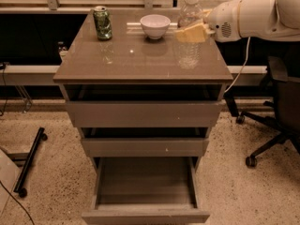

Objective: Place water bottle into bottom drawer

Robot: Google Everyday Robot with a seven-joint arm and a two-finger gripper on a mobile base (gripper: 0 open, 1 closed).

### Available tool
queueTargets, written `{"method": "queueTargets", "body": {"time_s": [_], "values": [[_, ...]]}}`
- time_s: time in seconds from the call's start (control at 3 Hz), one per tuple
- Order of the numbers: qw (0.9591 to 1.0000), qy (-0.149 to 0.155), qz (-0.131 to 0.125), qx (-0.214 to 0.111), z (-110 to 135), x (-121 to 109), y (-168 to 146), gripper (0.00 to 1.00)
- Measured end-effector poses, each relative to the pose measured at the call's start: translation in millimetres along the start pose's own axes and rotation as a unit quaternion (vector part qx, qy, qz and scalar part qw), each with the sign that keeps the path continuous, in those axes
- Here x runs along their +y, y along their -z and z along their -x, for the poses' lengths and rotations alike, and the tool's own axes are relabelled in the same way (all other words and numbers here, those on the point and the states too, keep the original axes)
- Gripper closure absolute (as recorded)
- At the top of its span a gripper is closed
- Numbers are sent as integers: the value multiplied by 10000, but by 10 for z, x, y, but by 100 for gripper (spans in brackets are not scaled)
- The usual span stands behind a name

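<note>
While a green can point(102, 23) stands at the back left of the cabinet top point(126, 60), a white bowl point(155, 26) sits to its right. Below, the bottom drawer point(145, 184) is pulled open. Right of the bowl stands the water bottle point(188, 53), upright, cap up, long axis vertical. The gripper point(192, 33) reaches in from the right, its yellowish fingers clamped around the bottle's middle. An office chair point(276, 107) stands beside the cabinet.

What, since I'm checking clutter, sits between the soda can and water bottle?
A white bowl, in the camera view; the gripper clasps the water bottle.
</note>
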State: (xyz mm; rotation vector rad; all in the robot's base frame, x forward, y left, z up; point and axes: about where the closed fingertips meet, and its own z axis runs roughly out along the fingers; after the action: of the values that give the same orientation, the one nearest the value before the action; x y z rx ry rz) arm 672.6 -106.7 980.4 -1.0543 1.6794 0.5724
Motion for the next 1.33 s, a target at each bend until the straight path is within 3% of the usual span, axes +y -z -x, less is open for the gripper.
{"method": "queueTargets", "body": {"time_s": [0.33,0.67,1.33], "values": [[9980,538,257,-190,84,509,136,100],[9960,710,412,-352,-60,993,156,100],[9975,116,502,-484,-774,1612,-216,100]]}}
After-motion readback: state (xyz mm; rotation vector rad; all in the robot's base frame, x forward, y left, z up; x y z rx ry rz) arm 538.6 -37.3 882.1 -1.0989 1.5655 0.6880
